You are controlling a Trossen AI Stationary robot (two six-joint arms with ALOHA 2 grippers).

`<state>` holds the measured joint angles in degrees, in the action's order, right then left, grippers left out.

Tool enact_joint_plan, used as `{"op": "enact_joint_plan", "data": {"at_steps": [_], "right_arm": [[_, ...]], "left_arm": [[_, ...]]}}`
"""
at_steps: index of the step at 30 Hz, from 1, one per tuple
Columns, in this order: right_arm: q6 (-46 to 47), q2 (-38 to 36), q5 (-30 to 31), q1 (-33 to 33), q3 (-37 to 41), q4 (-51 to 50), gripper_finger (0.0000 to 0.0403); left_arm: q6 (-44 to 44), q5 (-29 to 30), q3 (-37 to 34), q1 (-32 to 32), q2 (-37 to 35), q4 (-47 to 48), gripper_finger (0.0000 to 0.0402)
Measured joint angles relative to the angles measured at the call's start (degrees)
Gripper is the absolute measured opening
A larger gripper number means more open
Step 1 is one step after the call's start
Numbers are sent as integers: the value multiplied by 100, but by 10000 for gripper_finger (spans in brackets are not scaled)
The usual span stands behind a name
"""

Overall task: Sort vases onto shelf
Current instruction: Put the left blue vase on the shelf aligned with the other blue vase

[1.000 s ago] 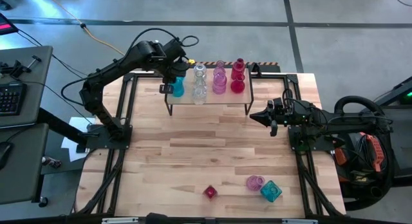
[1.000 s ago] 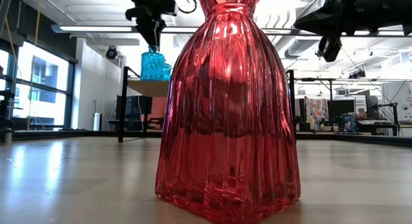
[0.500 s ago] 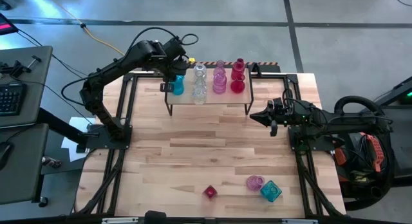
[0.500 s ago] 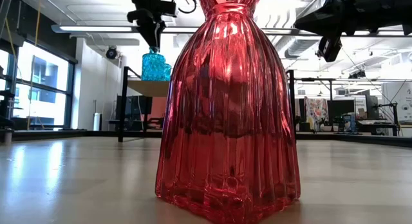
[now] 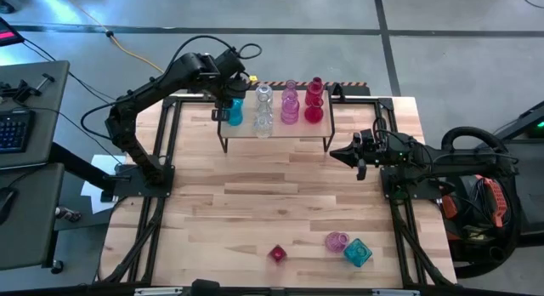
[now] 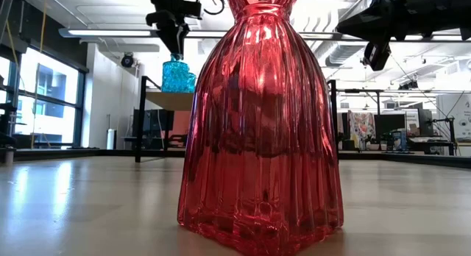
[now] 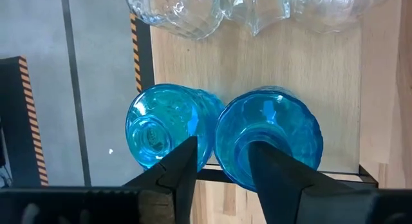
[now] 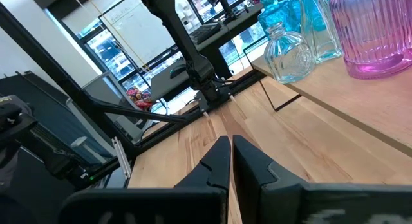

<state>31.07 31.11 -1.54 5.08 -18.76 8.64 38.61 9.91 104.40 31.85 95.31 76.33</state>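
Note:
The shelf (image 5: pixel 280 134) stands at the table's far side with blue (image 5: pixel 235 111), clear (image 5: pixel 263 109), pink (image 5: pixel 290 105) and red (image 5: pixel 314 100) vases upright on its top. My left gripper (image 7: pixel 222 166) hangs over the shelf's left end, pointing steeply down, open. Its fingers stand about the top of one of two blue vases (image 7: pixel 267 134). A red (image 5: pixel 277 253), a pink (image 5: pixel 337 241) and a teal vase (image 5: pixel 358 252) rest on the table near its front edge. My right gripper (image 5: pixel 333 151) waits shut, level, to the right of the shelf. My left gripper comes from above at the top of the blue vase (image 7: pixel 257 153), which stands upright on the shelf. One finger (image 7: pixel 273 176) covers the vase's mouth in the wrist view, so I cannot tell whether the fingers touch it.
The red vase (image 6: pixel 261 123) fills the middle of the low view, close to that camera. The middle of the table (image 5: pixel 280 194) is bare wood. Beside the table's left edge stands a desk with a keyboard (image 5: pixel 13 130).

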Motion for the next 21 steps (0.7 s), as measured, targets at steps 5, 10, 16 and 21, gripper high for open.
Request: {"op": "enact_joint_plan", "data": {"at_steps": [5, 10, 16, 21], "right_arm": [[0, -2, 0, 1, 0, 0, 1], [0, 0, 0, 0, 0, 0, 1], [0, 0, 0, 0, 0, 0, 1], [0, -2, 0, 0, 0, 0, 1]], "left_arm": [[2, -10, 2, -18, -2, 3, 138], [2, -31, 19, -17, -2, 22, 136], [19, 43, 260, -17, -11, 47, 136], [-29, 72, 269, -17, -9, 53, 136]]}}
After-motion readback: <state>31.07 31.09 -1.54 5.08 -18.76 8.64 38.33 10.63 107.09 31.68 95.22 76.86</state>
